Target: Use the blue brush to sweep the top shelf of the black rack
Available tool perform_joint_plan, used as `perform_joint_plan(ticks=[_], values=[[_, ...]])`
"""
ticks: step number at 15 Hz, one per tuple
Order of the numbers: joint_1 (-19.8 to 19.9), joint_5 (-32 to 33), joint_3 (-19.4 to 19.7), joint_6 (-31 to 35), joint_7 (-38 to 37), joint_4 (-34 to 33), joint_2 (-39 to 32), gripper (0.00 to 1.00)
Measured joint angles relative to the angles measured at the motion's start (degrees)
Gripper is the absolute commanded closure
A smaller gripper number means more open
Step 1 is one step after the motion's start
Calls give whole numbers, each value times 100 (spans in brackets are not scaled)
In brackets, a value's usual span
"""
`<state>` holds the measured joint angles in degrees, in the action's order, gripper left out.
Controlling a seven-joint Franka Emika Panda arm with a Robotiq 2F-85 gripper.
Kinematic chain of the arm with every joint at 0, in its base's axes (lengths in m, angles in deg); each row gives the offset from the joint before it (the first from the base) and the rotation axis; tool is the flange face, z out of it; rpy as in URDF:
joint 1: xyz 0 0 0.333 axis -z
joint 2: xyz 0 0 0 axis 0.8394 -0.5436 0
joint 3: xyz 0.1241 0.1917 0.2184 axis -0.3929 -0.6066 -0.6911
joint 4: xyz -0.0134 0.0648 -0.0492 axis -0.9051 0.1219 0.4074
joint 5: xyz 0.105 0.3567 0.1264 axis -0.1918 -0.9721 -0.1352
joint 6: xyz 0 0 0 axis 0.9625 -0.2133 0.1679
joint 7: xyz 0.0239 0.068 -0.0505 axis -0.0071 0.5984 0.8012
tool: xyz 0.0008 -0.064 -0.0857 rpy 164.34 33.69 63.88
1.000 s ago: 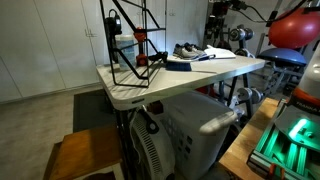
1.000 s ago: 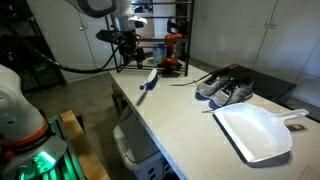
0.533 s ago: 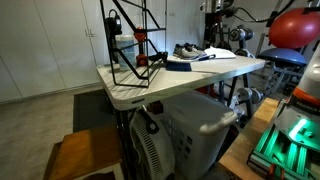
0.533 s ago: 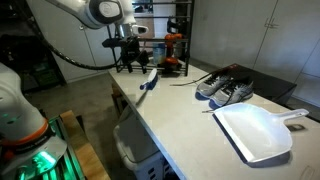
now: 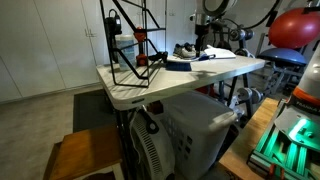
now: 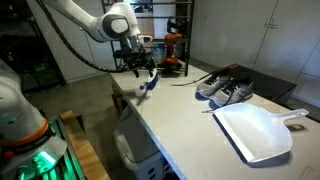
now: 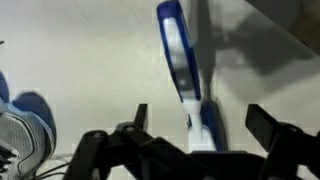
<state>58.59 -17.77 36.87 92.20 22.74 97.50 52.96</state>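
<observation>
Fingers (image 7: 262, 125) of the gripper (image 7: 200, 120) are being held wide apart in the wrist view, with nothing clamped between them. The blue brush (image 7: 176, 55) is being shown lying flat on the white table (image 7: 90, 60), running lengthwise up the picture from the gap between the fingers. Its near end is being flanked by one finger on each side, and no contact with either can be made out. A grey-and-white shoe (image 7: 20, 135) is being cut off at the lower left corner of that view.

In an exterior view the gripper (image 6: 141, 72) is being hung from the arm (image 6: 75, 15) just above the brush (image 6: 148, 84), which is being seen as a dark-blue strip flat on the table top (image 6: 190, 125), near its edge. The fingertips are not touching the table. A pair of shoes (image 6: 225, 90) is being shown well apart from the brush, and a white dustpan (image 6: 255, 132) is being shown in front of them.

In an exterior view the black rack (image 5: 125, 30) is being seen standing upright at one end of the table (image 5: 150, 90), with an orange object (image 5: 140, 38) inside its wire frame. The brush (image 5: 180, 66) is being shown on the table beside the rack's foot, not on any shelf, with the gripper (image 5: 200, 45) poised over it and the shoes (image 5: 188, 49) just behind.
</observation>
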Motion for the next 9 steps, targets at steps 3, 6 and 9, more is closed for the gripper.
perform_joint_plan(ticks=[3,6,9], values=[[-13,-4,0,236,107,-1,-135,0],[-13,-31,0,240,150,-11,-137,0],[-16,-630,10,223,644,-83,-213,0]])
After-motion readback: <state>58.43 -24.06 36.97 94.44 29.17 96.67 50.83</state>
